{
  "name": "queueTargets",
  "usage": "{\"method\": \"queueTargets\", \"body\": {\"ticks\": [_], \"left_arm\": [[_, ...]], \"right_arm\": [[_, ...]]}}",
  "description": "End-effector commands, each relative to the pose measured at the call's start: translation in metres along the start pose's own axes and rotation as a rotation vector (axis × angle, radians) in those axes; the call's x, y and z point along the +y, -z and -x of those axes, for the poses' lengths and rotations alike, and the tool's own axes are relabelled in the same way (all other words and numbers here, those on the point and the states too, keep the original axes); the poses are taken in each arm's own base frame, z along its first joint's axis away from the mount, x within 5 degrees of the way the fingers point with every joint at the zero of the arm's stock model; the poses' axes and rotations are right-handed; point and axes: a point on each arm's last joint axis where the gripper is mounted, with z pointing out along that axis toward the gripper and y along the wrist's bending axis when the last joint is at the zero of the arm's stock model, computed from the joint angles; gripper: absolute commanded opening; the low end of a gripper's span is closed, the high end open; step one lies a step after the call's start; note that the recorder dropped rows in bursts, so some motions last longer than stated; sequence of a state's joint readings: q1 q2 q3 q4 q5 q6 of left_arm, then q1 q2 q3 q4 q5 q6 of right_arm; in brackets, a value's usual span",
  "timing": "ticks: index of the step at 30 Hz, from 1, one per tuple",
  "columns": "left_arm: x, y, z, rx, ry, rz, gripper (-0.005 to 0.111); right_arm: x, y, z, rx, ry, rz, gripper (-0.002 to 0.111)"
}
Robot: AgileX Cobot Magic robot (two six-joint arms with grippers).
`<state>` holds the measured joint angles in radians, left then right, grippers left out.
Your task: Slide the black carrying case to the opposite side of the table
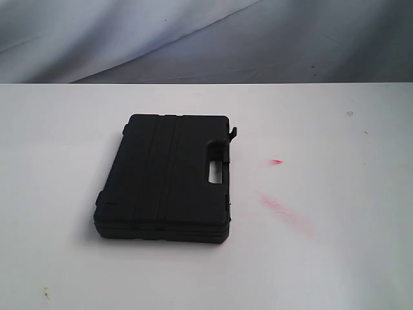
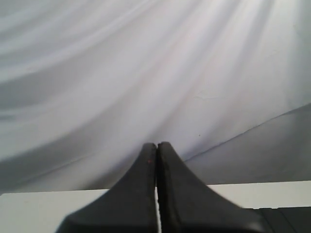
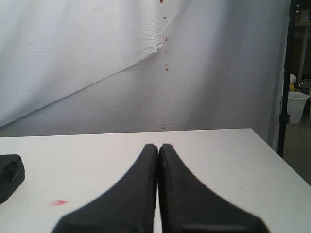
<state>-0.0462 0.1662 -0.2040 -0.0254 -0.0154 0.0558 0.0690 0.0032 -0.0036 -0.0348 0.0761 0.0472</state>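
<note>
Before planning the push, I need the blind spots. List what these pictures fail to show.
Exterior view: neither arm is in frame, so their distance to the case is unknown.
Exterior view: the latch is too small to tell if fastened.
Right wrist view: the picture's edge cuts off all but a corner of the case.
Left wrist view: the shut left gripper blocks the lower middle.

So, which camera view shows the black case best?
The exterior view: the whole case lies flat there, with its handle slot and ribs visible. The right wrist view catches only one corner at the frame edge. The left wrist view shows just a dark strip, possibly the case.
</note>
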Motion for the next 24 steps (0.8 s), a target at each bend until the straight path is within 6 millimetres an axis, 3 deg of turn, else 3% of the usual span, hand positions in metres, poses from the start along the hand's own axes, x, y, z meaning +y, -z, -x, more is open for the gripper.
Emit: {"method": "queueTargets", "body": {"ticks": [1,6,24], "left_arm": [[0.0,0.01,-0.001,-0.056,0.029,0.002,0.0],[-0.001,0.022,-0.004,-0.053,0.033,-0.003,0.0],[-0.003,0.022,-0.033,0.188,0.041,-0.02,0.0]], "right_arm": [[0.0,0.0,-0.001,-0.001,0.011,0.002,0.0],[0.0,0.0,-0.001,-0.001,0.011,0.002,0.0],[0.0,0.0,-0.001,-0.001,0.011,0.002,0.0]]}}
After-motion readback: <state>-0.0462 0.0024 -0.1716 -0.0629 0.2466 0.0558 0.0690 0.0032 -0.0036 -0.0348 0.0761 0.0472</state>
